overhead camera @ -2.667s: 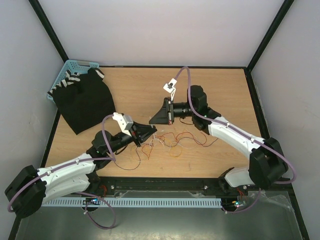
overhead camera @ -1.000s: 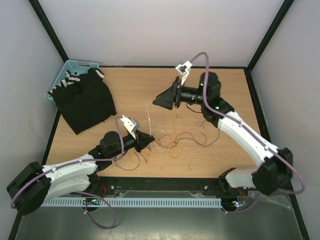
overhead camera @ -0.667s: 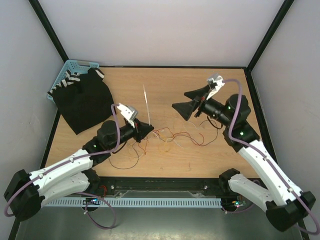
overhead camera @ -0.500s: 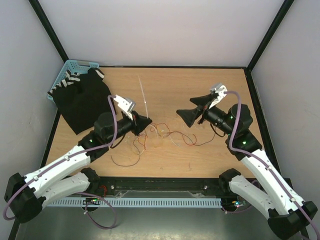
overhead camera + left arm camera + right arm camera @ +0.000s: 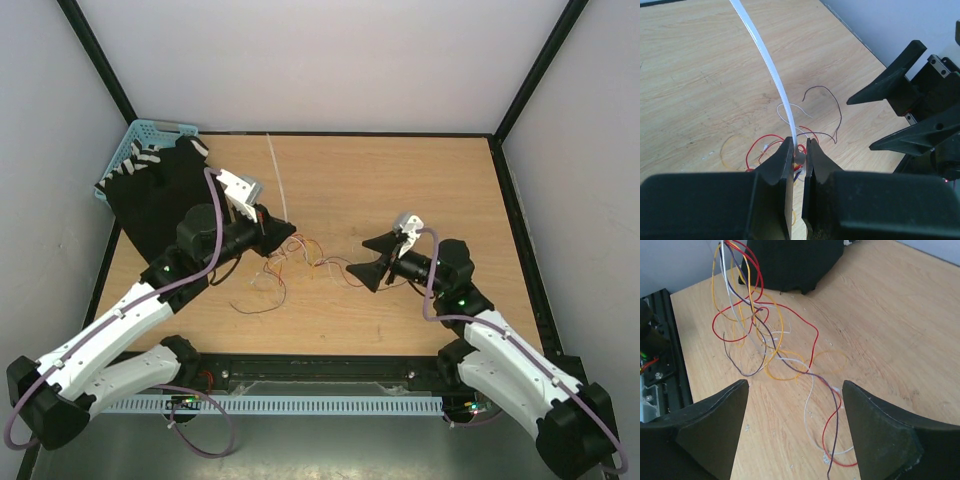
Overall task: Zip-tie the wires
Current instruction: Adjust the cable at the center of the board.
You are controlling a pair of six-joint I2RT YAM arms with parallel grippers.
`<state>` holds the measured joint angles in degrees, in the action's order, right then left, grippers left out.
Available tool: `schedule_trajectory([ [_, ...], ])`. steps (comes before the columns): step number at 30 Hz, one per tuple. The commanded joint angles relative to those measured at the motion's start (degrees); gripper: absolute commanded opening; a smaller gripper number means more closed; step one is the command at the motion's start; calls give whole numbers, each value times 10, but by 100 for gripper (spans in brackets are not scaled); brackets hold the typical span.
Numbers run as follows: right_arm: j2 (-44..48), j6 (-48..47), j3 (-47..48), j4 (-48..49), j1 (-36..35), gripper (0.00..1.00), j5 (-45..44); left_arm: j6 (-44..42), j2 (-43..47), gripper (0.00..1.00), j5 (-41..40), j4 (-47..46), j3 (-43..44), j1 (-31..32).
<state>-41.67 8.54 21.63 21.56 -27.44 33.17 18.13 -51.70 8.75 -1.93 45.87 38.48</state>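
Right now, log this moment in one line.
left hand: shut on tie; right hand: open, facing wires; wires: one end lifted, rest on table

Matt black plastic left gripper (image 5: 799,148); pinched in it, a smooth white plastic zip tie (image 5: 771,70); beneath it, matt grained wooden table (image 5: 690,75).

red, orange-yellow, white, perhaps purple-brown wires (image 5: 762,335)

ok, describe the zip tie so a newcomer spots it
Above the wooden table, find the left gripper, shut at the wires. The zip tie is the strip sticking out of its jaws toward the back edge. Unlike those thin, curly, coloured strands, it is flat, white and nearly straight.
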Motion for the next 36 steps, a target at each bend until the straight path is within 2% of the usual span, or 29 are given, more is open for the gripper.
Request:
schedule_trajectory([
  [1, -42, -37, -17, 154, -2, 83, 56, 8, -2, 3, 19, 19, 30, -7],
  [5, -90, -39, -21, 253, -25, 75, 84, 14, -3, 3, 18, 30, 39, -8],
  [7, -107, -65, -25, 292, -53, 75, 91, 17, -3, 3, 19, 32, 42, -9],
  [10, -132, -129, -16, 293, -90, 73, 63, 17, 0, 3, 24, 34, 45, -9],
  [15, -178, -155, 13, 289, -95, 54, 65, 17, 9, 3, 21, 45, 48, -10],
  [18, -202, -168, 24, 279, -104, 36, 69, 18, 13, 3, 22, 50, 48, -10],
  [23, -216, -172, 26, 274, -113, 23, 68, 19, 14, 3, 24, 51, 47, -11],
  [29, -240, -205, 19, 257, -115, 19, 40, 16, 14, 3, 28, 51, 50, -11],
  [36, -275, -237, 9, 234, -115, 24, 29, 17, 13, 3, 32, 52, 57, -12],
])
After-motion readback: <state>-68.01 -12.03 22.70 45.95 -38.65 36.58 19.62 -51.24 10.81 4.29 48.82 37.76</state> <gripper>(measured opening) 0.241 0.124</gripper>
